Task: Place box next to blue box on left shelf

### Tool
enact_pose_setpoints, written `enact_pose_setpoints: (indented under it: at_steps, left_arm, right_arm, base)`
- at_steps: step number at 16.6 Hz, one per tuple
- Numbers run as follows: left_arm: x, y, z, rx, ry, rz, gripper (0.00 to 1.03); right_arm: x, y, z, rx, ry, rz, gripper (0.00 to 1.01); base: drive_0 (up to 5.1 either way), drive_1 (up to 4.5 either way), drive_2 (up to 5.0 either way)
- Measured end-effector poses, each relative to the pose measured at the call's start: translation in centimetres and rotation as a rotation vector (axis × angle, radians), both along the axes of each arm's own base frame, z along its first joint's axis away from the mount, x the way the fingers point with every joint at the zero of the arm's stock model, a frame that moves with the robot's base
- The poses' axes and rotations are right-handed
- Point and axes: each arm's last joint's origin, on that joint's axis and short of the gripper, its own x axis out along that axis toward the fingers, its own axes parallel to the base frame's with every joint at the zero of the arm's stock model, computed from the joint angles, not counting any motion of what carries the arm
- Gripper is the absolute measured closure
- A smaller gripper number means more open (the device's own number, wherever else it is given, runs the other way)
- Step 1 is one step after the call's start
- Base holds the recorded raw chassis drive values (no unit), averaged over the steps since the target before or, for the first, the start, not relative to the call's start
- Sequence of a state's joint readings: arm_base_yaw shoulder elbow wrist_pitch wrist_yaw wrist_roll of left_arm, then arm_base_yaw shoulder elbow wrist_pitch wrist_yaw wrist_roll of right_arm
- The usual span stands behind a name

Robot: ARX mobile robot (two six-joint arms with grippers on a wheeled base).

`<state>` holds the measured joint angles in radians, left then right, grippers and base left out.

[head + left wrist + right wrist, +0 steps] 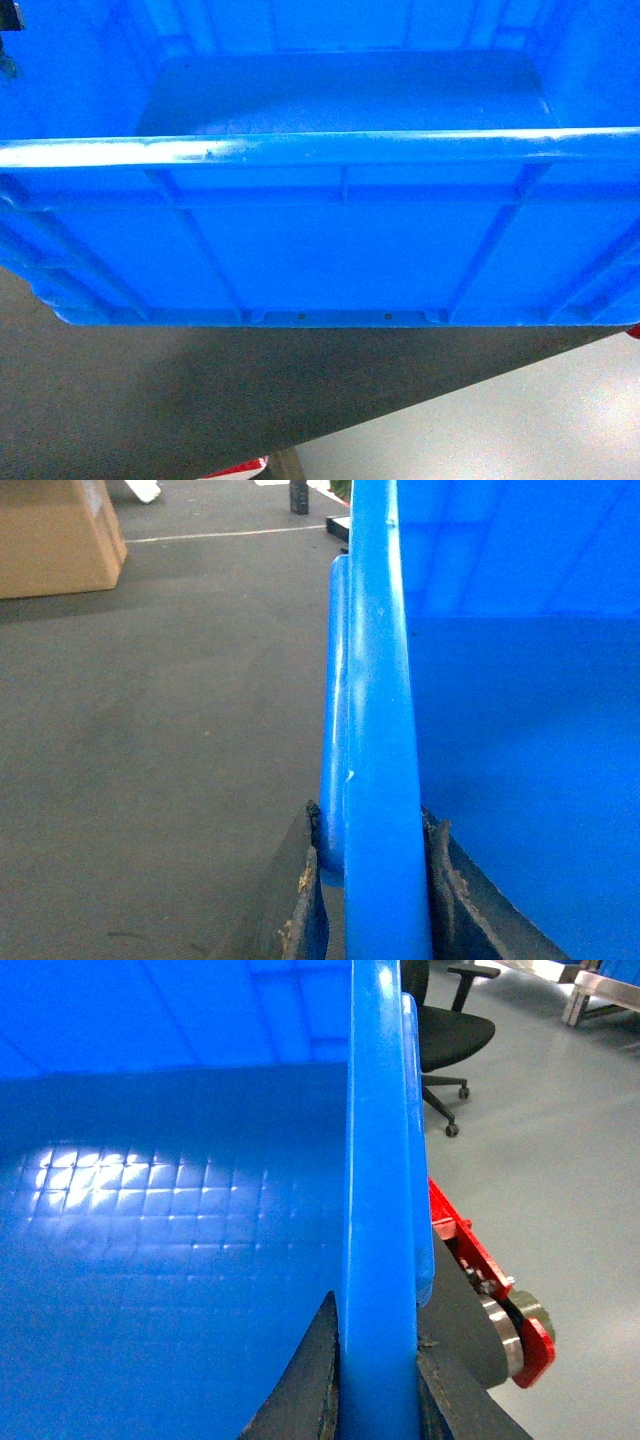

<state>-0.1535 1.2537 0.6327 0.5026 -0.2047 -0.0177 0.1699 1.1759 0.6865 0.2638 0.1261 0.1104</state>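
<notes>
The box (340, 250), a large bright-blue crate with ribbed walls and a smooth floor, fills the head view and hangs above the ground. In the left wrist view my left gripper (372, 825) is shut on the box's thick rim (378, 700), one dark finger on each side. Across the crate, my right gripper (378, 1325) is likewise shut on the opposite rim (378, 1160). Neither gripper shows in the head view. The left shelf and the other blue box are out of view.
Dark matting (150, 400) and pale floor (520, 420) lie below the crate. A cardboard carton (55, 535) stands far left on the mat. A black office chair (450, 1030) stands to the right. A red bracket with a wheel (500, 1300) sits under the right rim.
</notes>
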Motion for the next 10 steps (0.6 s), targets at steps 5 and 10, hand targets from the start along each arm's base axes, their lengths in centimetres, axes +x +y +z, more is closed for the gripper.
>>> enact_pose_setpoints:
  at_steps: [5,10]
  left_arm:
    - [0.00,0.00,0.00,0.000,0.000,0.000,0.83]
    - [0.00,-0.01,0.00,0.000,0.000,0.000,0.83]
  right_arm:
    - [0.00,0.00,0.00,0.000,0.000,0.000,0.92]
    - [0.00,0.00,0.00,0.000,0.000,0.000,0.92]
  base:
    - [-1.6,-1.57,-1.6]
    - [-1.6,-1.57,-1.6]
